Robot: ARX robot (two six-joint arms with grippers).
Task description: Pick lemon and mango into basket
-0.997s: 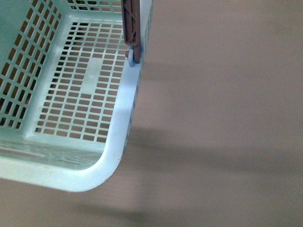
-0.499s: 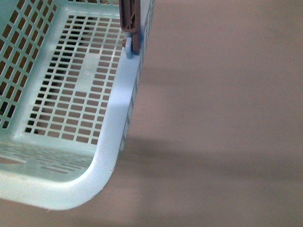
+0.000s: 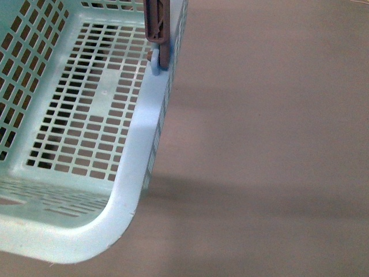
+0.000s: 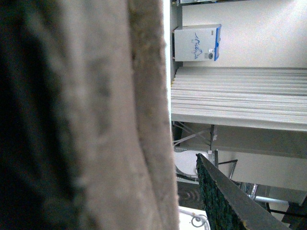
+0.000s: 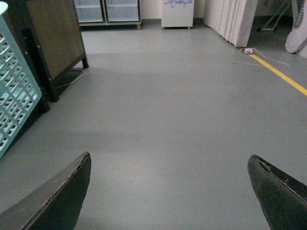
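Across the front view, the brownish floor (image 3: 271, 115) takes up the right side, and every part I can see of it is bare. I see no lemon and no mango on it, nor in either wrist view. The fruit must lie outside these frames, and I cannot say where.

The aqua basket (image 3: 130, 173) fills the left of that view, its rounded near corner toward me. Through its slotted floor I see only dark gaps and the floor below. Nothing lies in the part that shows, though its far and left portions are cut off. Its brown handle (image 3: 157, 23) hangs at the right-hand rim, pinned at a pale pivot.

From that I judge the task is barely started, or between picks: I am carrying no fruit, and none shows in the basket.

My right gripper (image 5: 169, 160) is spread wide with nothing between its dark fingers (image 5: 62, 201). It looks out over a grey floor, with one corner of the basket's lattice wall beside it.

My left wrist view is mostly blocked by a blurred beige surface (image 4: 96, 120) very close to the lens. A dark textured wedge (image 4: 225, 201) may be one finger, but I cannot tell whether that gripper is spread or closed.

The next move calls for finding the lemon first. I would then bring the spread right gripper down over it, close gently on its plump middle, and lift clear of the rim before releasing.
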